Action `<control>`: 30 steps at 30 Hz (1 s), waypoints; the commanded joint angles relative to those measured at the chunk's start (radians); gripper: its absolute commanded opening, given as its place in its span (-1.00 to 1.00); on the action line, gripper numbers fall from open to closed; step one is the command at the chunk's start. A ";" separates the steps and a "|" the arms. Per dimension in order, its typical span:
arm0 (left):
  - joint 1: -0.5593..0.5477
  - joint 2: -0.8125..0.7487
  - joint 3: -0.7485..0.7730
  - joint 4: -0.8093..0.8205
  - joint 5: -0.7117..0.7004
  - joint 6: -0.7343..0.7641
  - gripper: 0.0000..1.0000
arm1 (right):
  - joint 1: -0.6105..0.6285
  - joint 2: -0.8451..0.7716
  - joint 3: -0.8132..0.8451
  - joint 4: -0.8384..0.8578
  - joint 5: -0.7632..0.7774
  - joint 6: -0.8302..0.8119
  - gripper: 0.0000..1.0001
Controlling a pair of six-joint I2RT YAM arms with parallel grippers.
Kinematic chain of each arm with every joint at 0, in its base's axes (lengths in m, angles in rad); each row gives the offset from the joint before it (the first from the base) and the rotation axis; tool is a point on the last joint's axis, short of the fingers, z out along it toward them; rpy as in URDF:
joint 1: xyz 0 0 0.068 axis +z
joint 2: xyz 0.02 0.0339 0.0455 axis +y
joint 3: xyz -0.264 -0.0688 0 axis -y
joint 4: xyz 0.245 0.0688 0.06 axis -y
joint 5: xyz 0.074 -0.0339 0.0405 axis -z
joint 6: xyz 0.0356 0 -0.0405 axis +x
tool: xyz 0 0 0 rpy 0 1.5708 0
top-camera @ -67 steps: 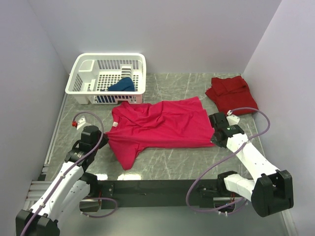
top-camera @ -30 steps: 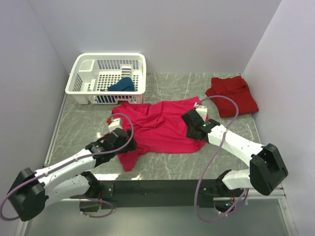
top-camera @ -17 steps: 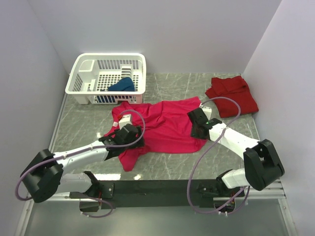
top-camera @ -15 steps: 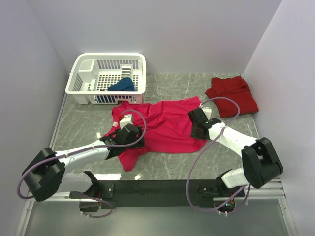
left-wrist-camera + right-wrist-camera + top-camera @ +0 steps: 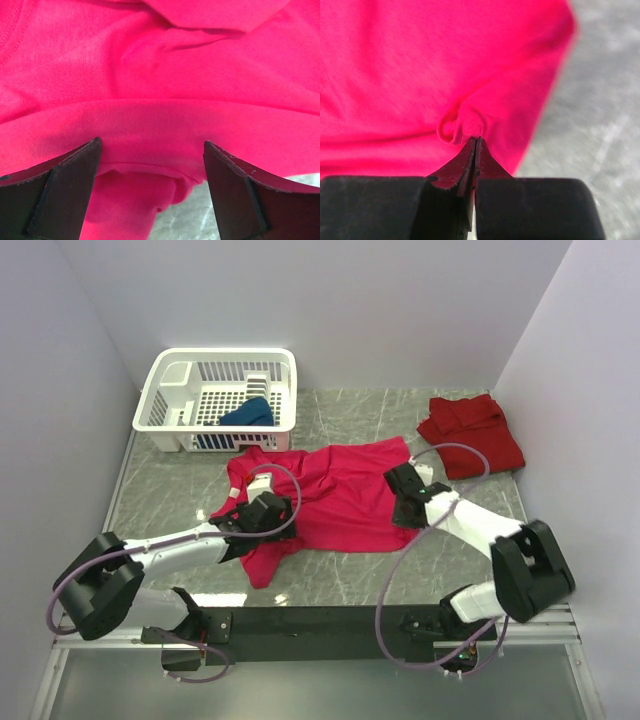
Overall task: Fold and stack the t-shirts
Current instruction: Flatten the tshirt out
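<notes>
The magenta t-shirt lies spread and rumpled across the middle of the table. My left gripper hovers open just over its lower left part, near the sleeve; the left wrist view shows both fingers wide apart above a rolled fold of magenta cloth. My right gripper sits at the shirt's right edge. Its jaws are shut, pinching a small pucker of the magenta cloth. A darker red t-shirt lies folded at the back right. A dark blue t-shirt is bunched in the basket.
The white lattice basket stands at the back left, just behind the magenta shirt's collar. Bare marble table shows in front of and to the right of the shirt. White walls close in both sides and the back.
The right gripper has shut onto a pinch of the magenta shirt's right edge. The left gripper has reached a little further right over the shirt's left side and opened.
</notes>
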 commanded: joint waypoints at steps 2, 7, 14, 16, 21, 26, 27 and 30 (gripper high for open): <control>-0.002 0.060 0.030 0.041 0.003 0.027 0.79 | -0.008 -0.186 -0.042 -0.147 0.095 0.068 -1.00; 0.007 0.085 0.022 0.049 0.027 0.036 0.79 | -0.010 -0.379 -0.071 -0.285 0.094 0.171 -1.00; 0.041 0.028 -0.015 0.047 0.055 0.056 0.82 | -0.011 -0.493 0.016 -0.465 0.189 0.277 -0.99; 0.066 0.012 -0.032 0.050 0.075 0.064 0.82 | -0.010 -0.502 0.047 -0.538 0.233 0.309 -0.92; 0.086 -0.052 -0.055 0.055 0.093 0.075 0.82 | -0.011 -0.565 0.078 -0.603 0.232 0.320 -0.53; 0.087 -0.098 -0.035 0.016 0.101 0.079 0.82 | -0.010 -0.571 0.119 -0.602 0.191 0.300 -0.17; 0.086 -0.112 -0.033 0.010 0.098 0.076 0.82 | -0.008 -0.566 0.119 -0.586 0.175 0.291 -0.15; 0.087 -0.130 -0.030 -0.002 0.092 0.069 0.83 | -0.005 -0.553 0.081 -0.459 0.106 0.233 -0.14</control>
